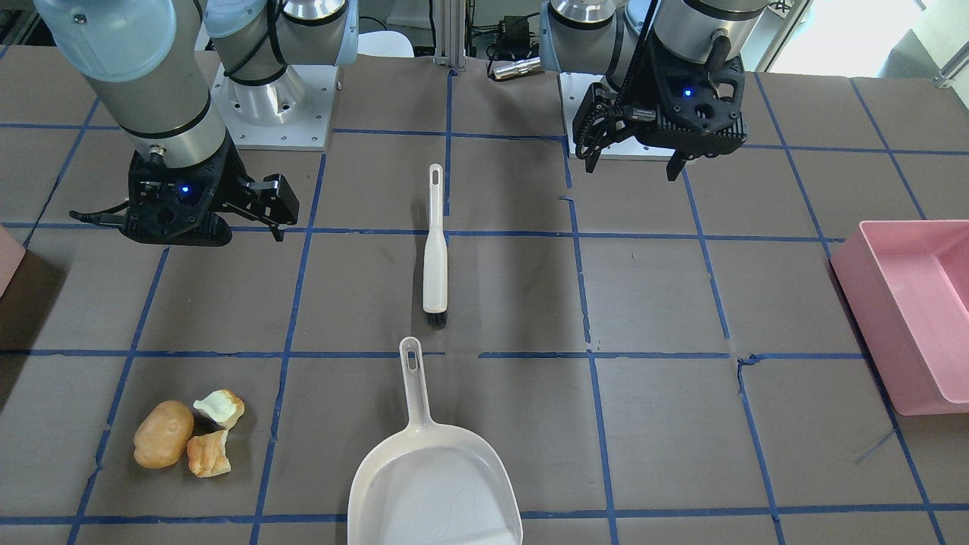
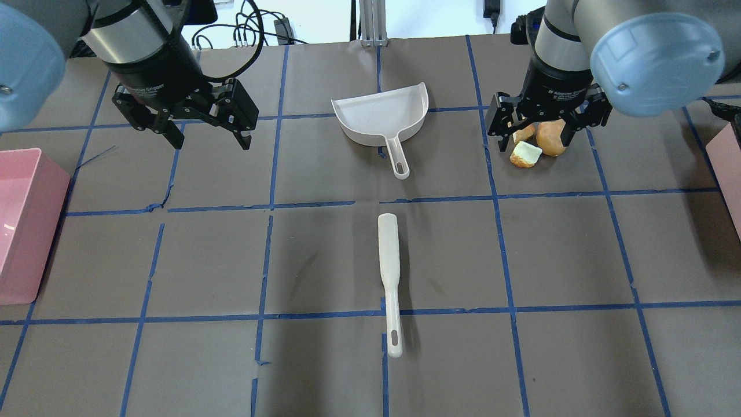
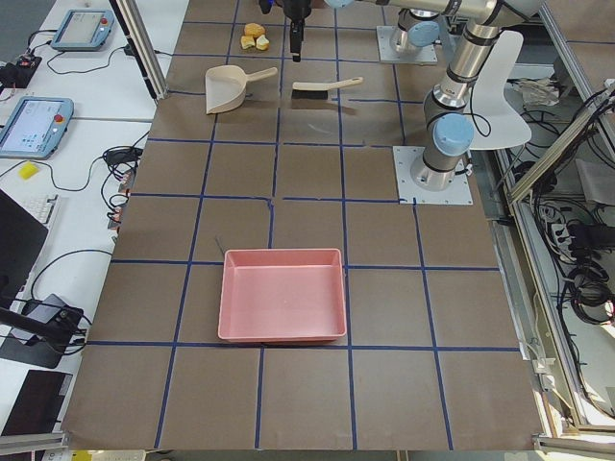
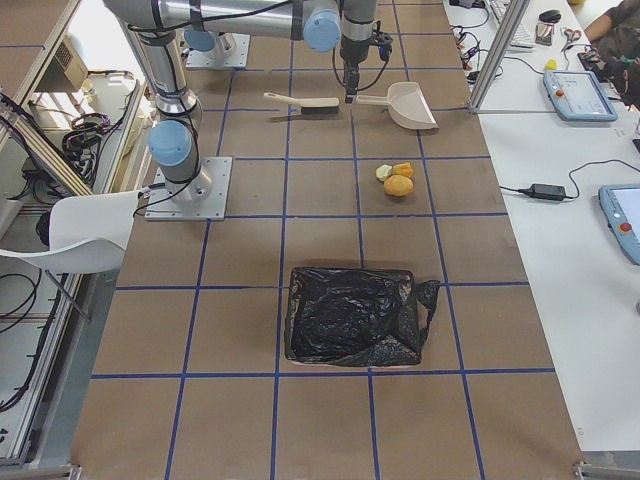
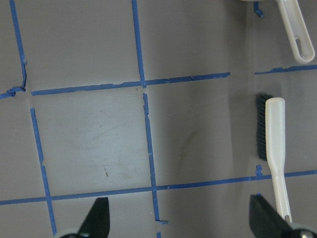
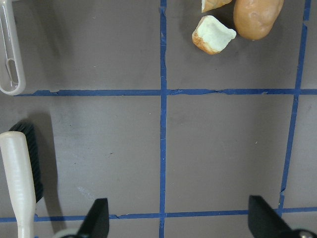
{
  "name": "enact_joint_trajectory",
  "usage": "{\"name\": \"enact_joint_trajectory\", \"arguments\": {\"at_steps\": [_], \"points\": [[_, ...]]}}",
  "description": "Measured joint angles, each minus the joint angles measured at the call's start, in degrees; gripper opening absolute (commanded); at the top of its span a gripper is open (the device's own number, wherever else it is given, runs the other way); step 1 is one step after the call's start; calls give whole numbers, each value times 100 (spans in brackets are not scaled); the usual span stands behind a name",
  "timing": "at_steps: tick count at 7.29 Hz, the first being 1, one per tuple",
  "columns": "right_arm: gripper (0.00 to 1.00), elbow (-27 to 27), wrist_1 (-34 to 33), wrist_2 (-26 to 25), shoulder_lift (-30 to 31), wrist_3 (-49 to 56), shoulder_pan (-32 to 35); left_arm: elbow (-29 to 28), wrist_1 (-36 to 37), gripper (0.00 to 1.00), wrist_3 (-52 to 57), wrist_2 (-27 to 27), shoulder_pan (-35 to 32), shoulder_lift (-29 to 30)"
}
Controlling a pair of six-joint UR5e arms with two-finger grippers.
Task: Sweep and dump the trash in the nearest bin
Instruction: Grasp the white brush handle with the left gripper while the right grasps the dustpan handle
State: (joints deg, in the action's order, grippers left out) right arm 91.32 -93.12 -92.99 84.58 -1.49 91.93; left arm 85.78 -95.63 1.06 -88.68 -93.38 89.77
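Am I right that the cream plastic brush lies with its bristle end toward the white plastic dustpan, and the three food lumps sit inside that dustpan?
Not quite: the white plastic dustpan is empty; the three food lumps lie on the table apart from it, as the front-facing view shows. The cream plastic brush part holds.

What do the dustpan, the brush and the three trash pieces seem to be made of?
The dustpan looks like smooth cream plastic with a soft sheen. The brush handle seems the same glossy plastic; its bristles are dark, probably synthetic fibre. The trash pieces look like foam toy food, matte tan skin with torn whitish insides, though real food cannot be excluded.
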Motion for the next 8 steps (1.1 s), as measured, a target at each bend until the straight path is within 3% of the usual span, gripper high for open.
{"name": "enact_joint_trajectory", "arguments": {"at_steps": [5, 8], "points": [[100, 77, -7, 4, 9, 2, 9, 4, -2, 100, -31, 41, -53, 62], [100, 18, -297, -1, -19, -38, 52, 423, 9, 100, -562, 76, -621, 156]]}}
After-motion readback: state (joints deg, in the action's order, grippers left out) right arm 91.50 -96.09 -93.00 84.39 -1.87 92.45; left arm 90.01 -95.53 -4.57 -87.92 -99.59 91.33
